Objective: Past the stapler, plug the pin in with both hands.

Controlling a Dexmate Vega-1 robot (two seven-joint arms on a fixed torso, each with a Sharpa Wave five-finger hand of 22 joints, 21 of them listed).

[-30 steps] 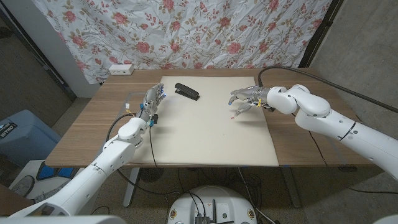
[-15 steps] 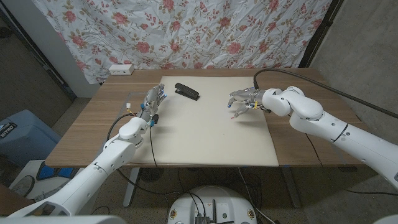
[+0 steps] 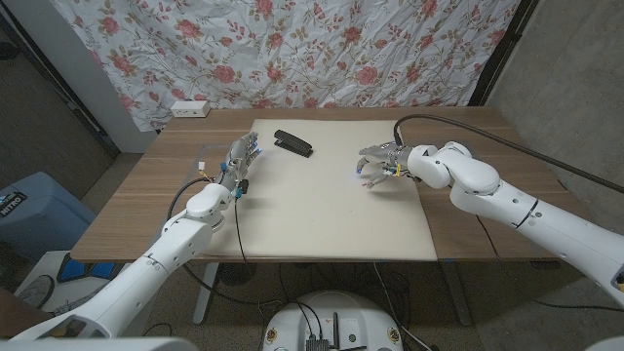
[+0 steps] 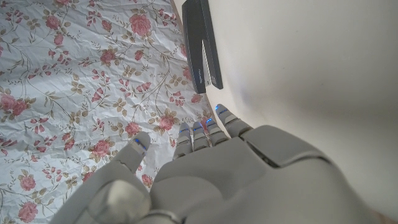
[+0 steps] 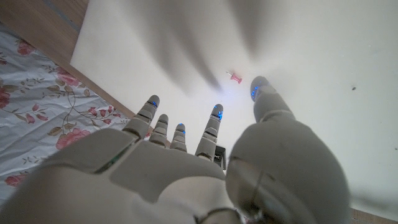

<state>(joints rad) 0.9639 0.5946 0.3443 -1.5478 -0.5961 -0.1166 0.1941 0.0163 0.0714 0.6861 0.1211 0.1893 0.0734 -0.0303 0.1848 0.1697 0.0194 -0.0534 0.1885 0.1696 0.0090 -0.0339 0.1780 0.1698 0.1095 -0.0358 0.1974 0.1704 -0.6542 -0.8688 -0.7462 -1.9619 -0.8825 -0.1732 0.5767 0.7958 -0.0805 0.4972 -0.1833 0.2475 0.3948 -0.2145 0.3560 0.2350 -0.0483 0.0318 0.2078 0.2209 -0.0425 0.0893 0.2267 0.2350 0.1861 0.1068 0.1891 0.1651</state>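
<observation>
Both arms are glossy white, built of rounded shell segments with thin dark seams at the joints. A black cable loops along the left forearm, and a thicker black one arcs away behind the right wrist. The grey metallic left hand [image 3: 241, 156] and matching right hand [image 3: 376, 162] have segmented fingers with small blue lights glowing at the fingertips [image 5: 216, 109].

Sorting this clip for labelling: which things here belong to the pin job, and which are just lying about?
Belongs to the job:
red push pin
black stapler
white mat
left hand
right hand

Lying about:
white power strip
floral cloth
blue bin
</observation>
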